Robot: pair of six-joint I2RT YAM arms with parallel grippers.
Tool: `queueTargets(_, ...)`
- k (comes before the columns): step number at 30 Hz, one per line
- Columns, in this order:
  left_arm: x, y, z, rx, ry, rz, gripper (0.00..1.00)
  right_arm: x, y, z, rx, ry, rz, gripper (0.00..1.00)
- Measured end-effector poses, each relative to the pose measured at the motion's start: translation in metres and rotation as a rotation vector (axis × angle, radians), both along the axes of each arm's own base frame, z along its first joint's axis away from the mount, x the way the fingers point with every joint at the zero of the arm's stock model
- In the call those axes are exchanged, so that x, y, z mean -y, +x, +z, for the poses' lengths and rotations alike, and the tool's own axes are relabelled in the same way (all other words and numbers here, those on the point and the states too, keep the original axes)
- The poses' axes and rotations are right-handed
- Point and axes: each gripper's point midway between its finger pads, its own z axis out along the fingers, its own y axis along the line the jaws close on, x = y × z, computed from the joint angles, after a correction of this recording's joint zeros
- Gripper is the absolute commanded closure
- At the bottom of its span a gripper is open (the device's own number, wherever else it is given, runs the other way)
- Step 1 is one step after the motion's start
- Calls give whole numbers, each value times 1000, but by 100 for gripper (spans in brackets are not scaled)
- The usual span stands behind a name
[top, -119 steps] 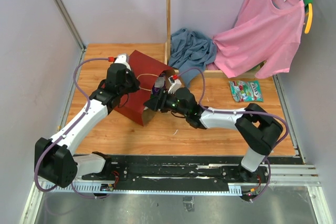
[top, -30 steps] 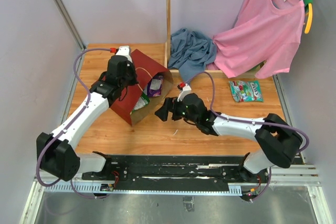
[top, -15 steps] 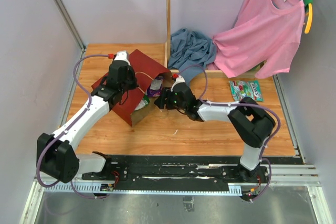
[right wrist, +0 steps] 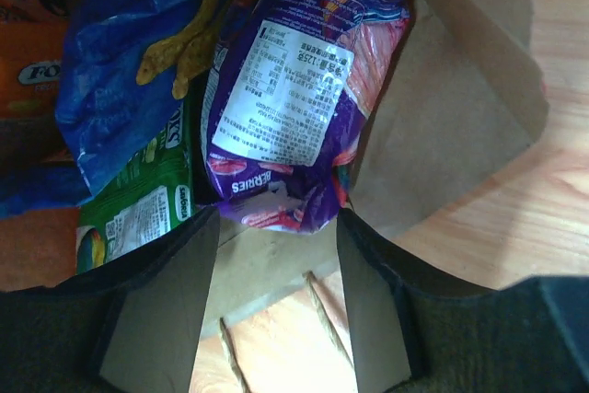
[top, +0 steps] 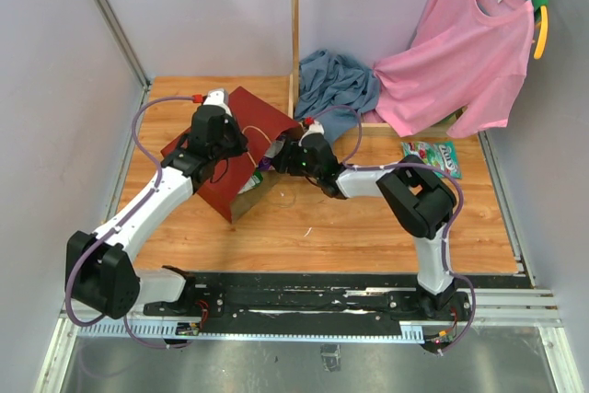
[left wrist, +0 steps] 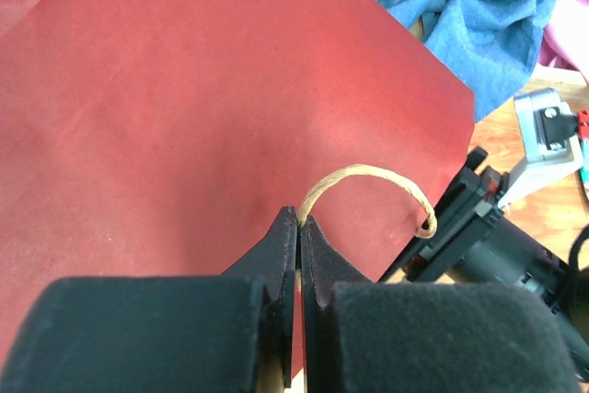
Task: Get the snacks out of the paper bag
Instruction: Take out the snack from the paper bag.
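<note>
From above, the left arm (top: 156, 195) reached out to the red paper bag (top: 262, 117) lying at the table's back left. The right arm (top: 414, 200) was folded tight, its right gripper (top: 274, 158) deeper in the bag's mouth than a second before. At the left wrist, the left gripper (left wrist: 299, 223) was clamped on the cord handle (left wrist: 368, 175). At the right wrist, the fingers (right wrist: 198, 273) stood apart astride the purple packet (right wrist: 294, 89), which lay inside by the blue chip bag (right wrist: 129, 80) and green packet (right wrist: 138, 209); whether they gripped it could not be told.

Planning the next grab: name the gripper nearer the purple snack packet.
Right. The right gripper straddles the end of the purple packet inside the paper bag; the left gripper pinches the cord handle outside.
</note>
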Motion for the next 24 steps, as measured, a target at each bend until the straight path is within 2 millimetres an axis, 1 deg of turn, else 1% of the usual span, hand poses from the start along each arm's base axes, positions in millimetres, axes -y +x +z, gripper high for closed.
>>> queueTargets(2, 2, 0, -2, -7, -2, -7, 100, -3, 6, -3, 6, 10, -5, 45)
queueTargets(4, 3, 0, -3, -10, -5, -14, 99, -5, 8, -9, -1, 11, -8, 49)
queueTargets(5, 4, 0, -3, -9, -7, -16, 99, -5, 8, -14, -9, 11, -11, 52)
queueTargets(8, 4, 1, -1, -2, -8, -17, 99, -7, 11, -23, -25, 11, -16, 68)
queueTargets(12, 3, 1, -1, 1, -4, -16, 100, -7, 13, -24, -37, 26, -26, 98)
queueTargets(16, 3, 1, -1, 1, -5, -17, 100, -9, 14, -18, -30, 53, -22, 99)
queueTargets(20, 3, 1, 0, 3, -4, -15, 99, -5, 9, -14, -35, 67, -18, 99)
queueTargets(22, 1, 1, 1, 7, 0, -8, 99, -1, 4, -4, -32, 76, -13, 99)
queueTargets(24, -1, 2, 3, 15, 6, 2, 100, 2, -2, 11, -23, 87, -2, 99)
